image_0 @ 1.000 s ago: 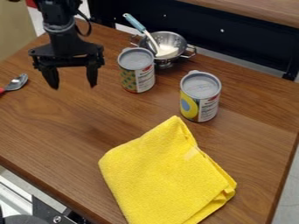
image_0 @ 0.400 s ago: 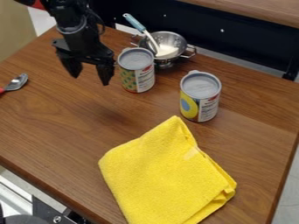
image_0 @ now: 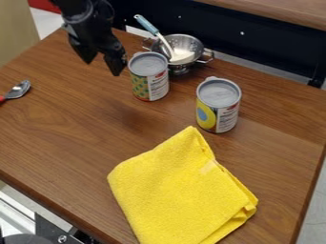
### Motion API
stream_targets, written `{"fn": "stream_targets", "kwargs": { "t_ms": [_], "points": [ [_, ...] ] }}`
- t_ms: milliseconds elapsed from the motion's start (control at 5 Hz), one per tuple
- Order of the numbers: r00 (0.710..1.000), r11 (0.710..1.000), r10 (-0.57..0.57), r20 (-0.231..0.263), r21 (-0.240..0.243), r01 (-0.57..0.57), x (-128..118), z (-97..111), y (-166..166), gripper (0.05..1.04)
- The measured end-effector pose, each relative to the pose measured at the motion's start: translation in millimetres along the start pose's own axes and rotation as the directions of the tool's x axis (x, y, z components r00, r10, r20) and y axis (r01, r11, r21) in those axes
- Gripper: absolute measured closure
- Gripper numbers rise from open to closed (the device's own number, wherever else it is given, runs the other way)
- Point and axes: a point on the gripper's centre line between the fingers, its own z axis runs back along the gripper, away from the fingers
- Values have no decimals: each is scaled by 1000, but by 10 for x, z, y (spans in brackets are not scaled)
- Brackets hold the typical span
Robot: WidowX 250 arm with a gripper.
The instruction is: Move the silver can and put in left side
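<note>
The gripper point(image_0: 100, 67) hangs above the table at the upper left, its two fingers apart with nothing between them. Just to its right stands a silver-topped can point(image_0: 149, 77) with a green and orange patterned label, upright and not touched by the gripper. Farther right and a little closer to the camera is a second upright silver-topped can point(image_0: 218, 106), with a yellow and blue label. Which of the two is the task's silver can, I cannot tell.
Behind the left can sits a metal colander point(image_0: 198, 46) holding a spatula with a blue handle point(image_0: 146, 24). A folded yellow cloth point(image_0: 181, 190) lies at the front. A spoon point(image_0: 18, 89) rests at the left edge of the wooden table point(image_0: 70, 128).
My gripper has moved right from the upper left toward the left can, turned, and risen slightly. Both cans and the other objects stayed in place.
</note>
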Motion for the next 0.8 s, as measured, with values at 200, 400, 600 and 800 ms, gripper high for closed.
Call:
{"fn": "stream_targets", "kwargs": {
  "t_ms": [200, 400, 600, 800],
  "points": [
    [1000, 1000, -12, 6, 4, 12, 180, -31, -16, 85],
    [999, 999, 36, 15, 13, -36, 336, -54, -69, 85],
    [996, 996, 86, -12, 21, -86, 474, -70, -150, 85],
    [998, 998, 66, -8, 10, -66, 643, -135, -207, 85]
  ]
}}
